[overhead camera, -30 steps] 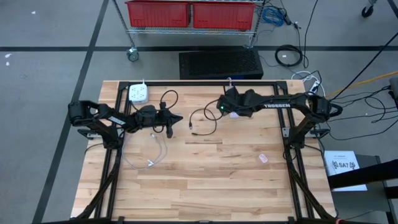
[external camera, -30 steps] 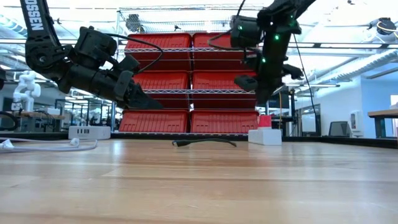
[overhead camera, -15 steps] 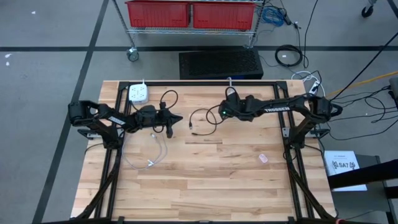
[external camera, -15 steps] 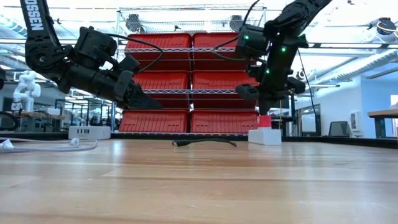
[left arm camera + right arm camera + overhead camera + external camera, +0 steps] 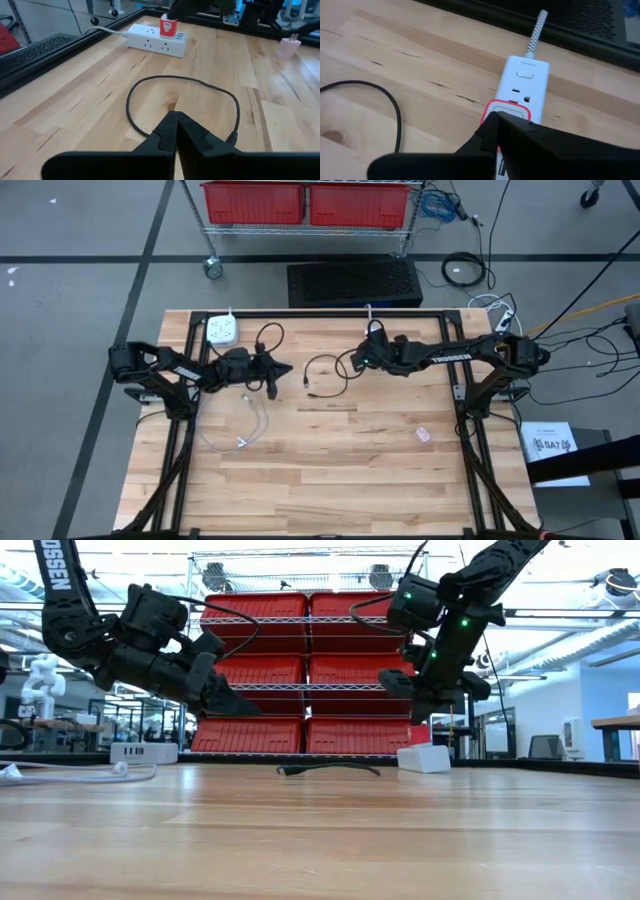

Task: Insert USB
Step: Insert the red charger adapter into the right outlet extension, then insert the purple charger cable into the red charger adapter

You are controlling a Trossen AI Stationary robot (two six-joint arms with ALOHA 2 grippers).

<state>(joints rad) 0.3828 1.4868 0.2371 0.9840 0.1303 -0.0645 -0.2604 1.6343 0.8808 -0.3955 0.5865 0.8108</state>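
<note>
Two grippers, both with fingers pressed together and nothing between them. Left gripper (image 5: 286,369): above the wooden table (image 5: 330,480) on its left half, raised clear of the surface, fingertips meeting in a point short of a loop of black USB cable (image 5: 150,85). Right gripper (image 5: 432,712): hanging at the table's far middle, directly over a white power strip (image 5: 526,82) that carries a red block (image 5: 506,111); whether the tips touch the block cannot be told. Black USB cable: lies loose on the wood between the two arms, one end near the left gripper. Second white power strip (image 5: 222,330): far left corner. White cable (image 5: 250,430): slack on the left half.
</note>
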